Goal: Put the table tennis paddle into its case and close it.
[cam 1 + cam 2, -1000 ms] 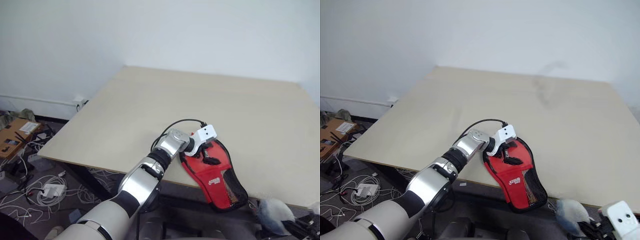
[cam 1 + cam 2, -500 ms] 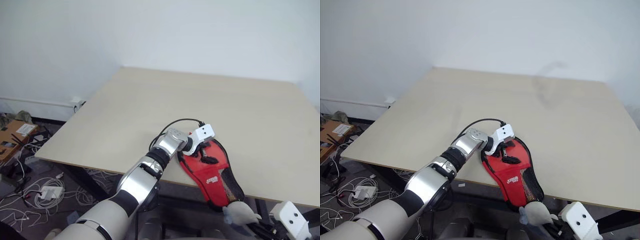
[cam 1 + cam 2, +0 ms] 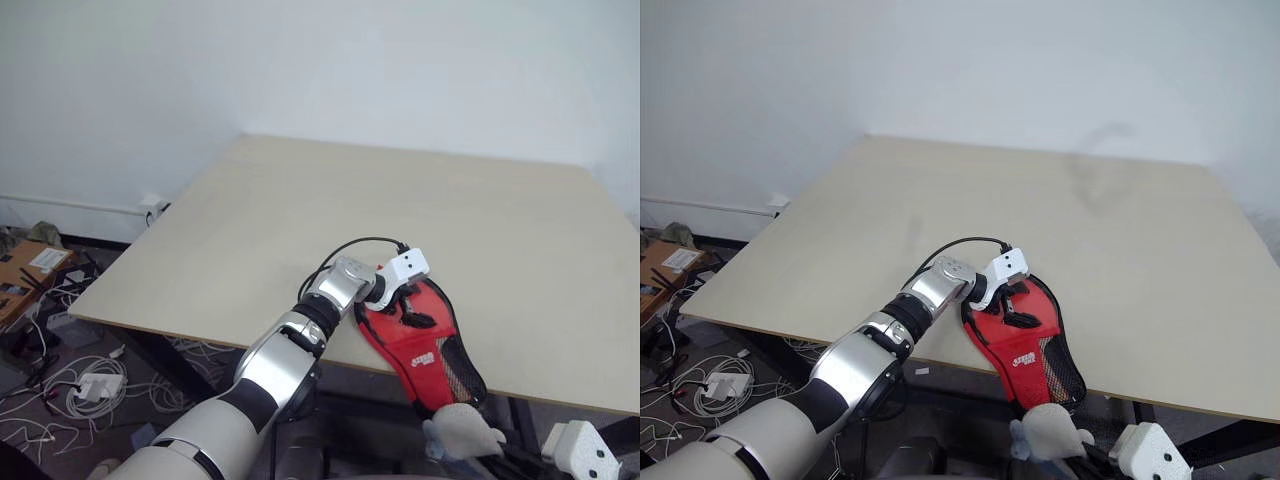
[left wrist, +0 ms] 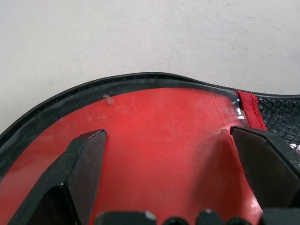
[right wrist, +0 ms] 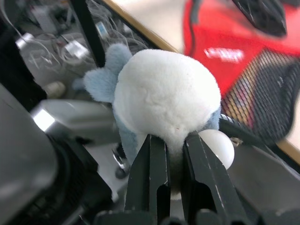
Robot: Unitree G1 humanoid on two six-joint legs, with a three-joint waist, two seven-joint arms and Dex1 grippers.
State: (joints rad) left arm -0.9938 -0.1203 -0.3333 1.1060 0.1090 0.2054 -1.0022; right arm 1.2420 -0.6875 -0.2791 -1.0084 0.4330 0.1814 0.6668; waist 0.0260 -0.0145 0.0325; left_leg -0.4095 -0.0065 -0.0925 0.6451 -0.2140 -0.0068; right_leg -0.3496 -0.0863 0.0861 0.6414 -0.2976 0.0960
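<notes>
- The red case [image 3: 425, 345] lies flat at the table's near edge, directly under the left gripper [image 3: 412, 309], whose fingers [image 4: 79, 168] are spread wide on its red face, holding nothing.
- The right gripper [image 5: 171, 154], below the table edge just beyond the case's mesh end, is clamped on a pale plush toy [image 5: 164, 98].
- The table [image 3: 400, 210] is beige; cables [image 3: 90, 385] litter the floor on the far side of the left arm.

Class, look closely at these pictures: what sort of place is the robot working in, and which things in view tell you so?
Probably a lab or workshop room, not a home. A plain pale table stands against a bare white wall, and the floor beside it is littered with tangled cables and adapters and a cardboard box.
</notes>
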